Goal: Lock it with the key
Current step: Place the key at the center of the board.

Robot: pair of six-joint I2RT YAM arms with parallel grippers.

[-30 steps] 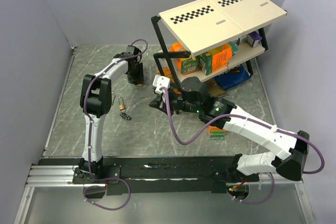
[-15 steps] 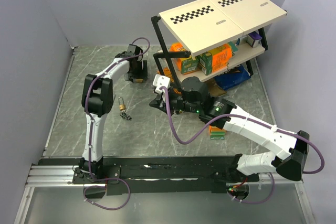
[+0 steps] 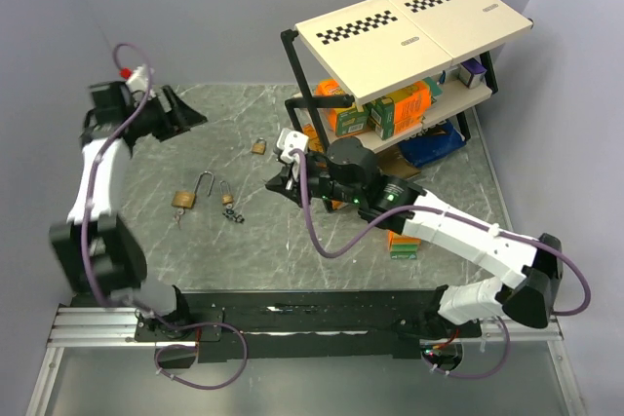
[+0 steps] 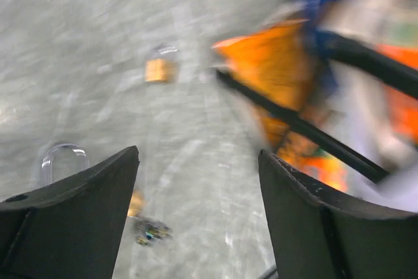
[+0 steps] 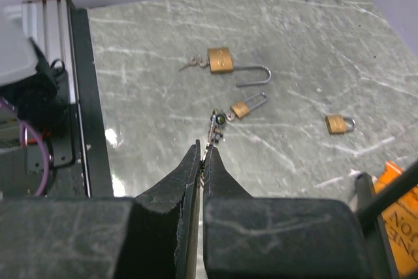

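Three brass padlocks lie on the grey table. A large one with an open shackle is on the left. A small one lies by a key bunch. Another small one lies farther back. My right gripper is shut on a thin metal key, above the table right of the small padlock. My left gripper is open and empty, high at the far left; its view is blurred.
A black shelf rack with a checkered top stands at the back right, holding orange and green boxes. A blue bag and a green item lie by the right arm. A rail runs along the near edge.
My left arm has swung from the back middle to the far left, uncovering the large padlock and the back small one. My right gripper has shifted slightly left.
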